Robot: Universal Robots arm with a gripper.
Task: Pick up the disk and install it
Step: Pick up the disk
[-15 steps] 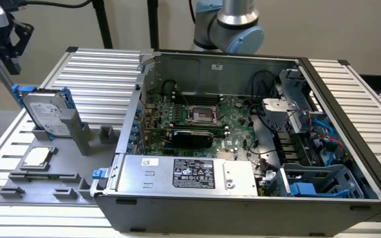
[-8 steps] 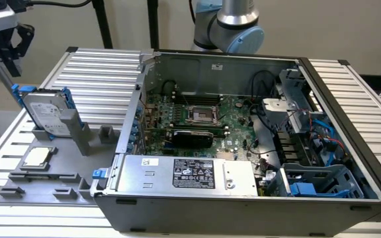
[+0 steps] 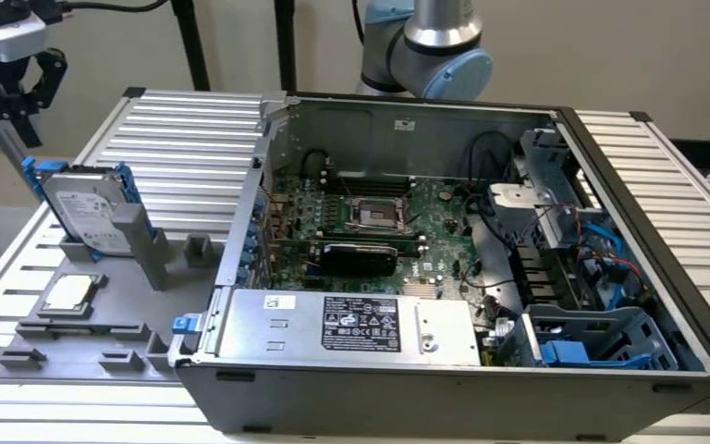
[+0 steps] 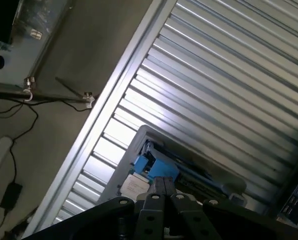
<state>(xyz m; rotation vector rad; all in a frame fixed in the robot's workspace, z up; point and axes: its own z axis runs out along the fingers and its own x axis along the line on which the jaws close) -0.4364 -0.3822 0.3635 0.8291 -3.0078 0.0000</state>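
Pincer (image 4: 163, 187) looks closed on itself, holding nothing. It hangs above the flat silver-grey metal disk with white label and blue plastic frame (image 3: 84, 208), not touching it. The disk stands on edge in the grey plastic holder (image 3: 145, 245). Farther off sits the open grey metal computer case (image 3: 454, 231). Judgement: pick not made, install all left.

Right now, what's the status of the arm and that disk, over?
Tool above the disk, clear of it. Disk upright in grey stand, outside the open case. Nothing between.
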